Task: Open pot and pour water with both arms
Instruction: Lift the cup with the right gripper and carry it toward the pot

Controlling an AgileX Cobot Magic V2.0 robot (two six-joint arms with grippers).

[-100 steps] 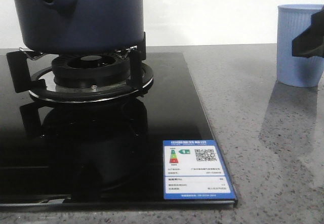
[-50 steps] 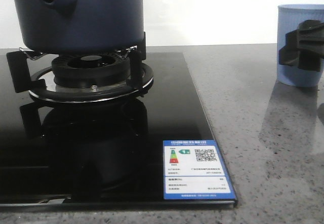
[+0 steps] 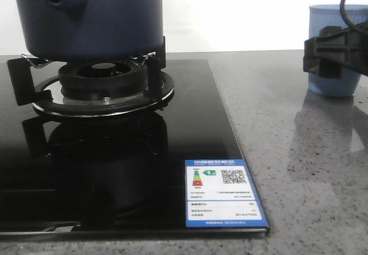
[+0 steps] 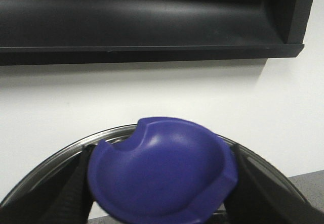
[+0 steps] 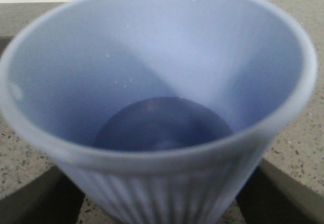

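Left gripper (image 4: 161, 183) clamped on blue lid knob (image 4: 162, 176), steel lid rim (image 4: 61, 155) behind fingers.

Right gripper (image 5: 159, 193) straddles light-blue cup (image 5: 152, 82); grip unclear.

Pot (image 3: 92, 19) sits on burner (image 3: 103, 82), well left of right gripper.

Risks: lid slipping off rounded knob; cup tipping, spilling.

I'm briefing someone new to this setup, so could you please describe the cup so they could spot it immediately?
Start at the black glass stove on the grey stone counter, then look right. The cup stands there on the counter. It is pale blue, ribbed and much narrower than the navy pot on the burner.
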